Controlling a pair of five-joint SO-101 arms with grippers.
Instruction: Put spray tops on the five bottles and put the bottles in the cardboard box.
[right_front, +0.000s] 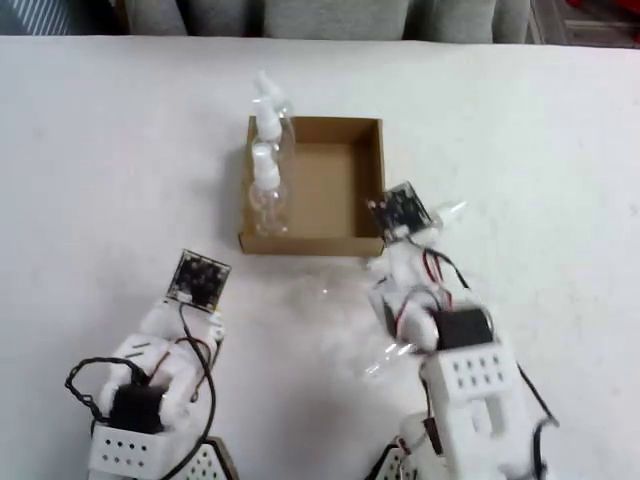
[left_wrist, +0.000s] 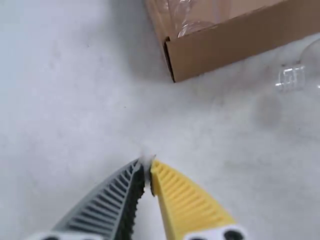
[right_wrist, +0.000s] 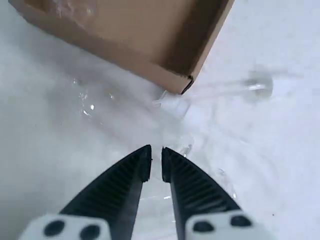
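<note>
**A:** Where do the bottles stand?

**B:** Three clear bottles with spray tops (right_front: 268, 120) (right_front: 266, 190) are inside the cardboard box (right_front: 310, 243), along one side wall, one behind the other. Another clear bottle (left_wrist: 295, 75) is outside, on the white counter (right_front: 120, 150), near the box's front wall. It is difficult to see because it is transparent.

**A:** And the spray tops that are not mounted?

**B:** One loose spray top (right_wrist: 252, 86) with its thin tube lies on the counter just beside a front corner of the box, on the right arm's side.

**A:** What is the left pincer (left_wrist: 146, 167) doing?

**B:** It hangs low over bare counter, apart from the box corner. Its grey and yellow jaws are pressed together and hold nothing I can recognise.

**A:** And the right pincer (right_wrist: 156, 161)?

**B:** It is over the counter before the box corner. Its black jaws stand almost together, with a thin slit between them. Some clear plastic glints under it, but I cannot tell what it is.
</note>
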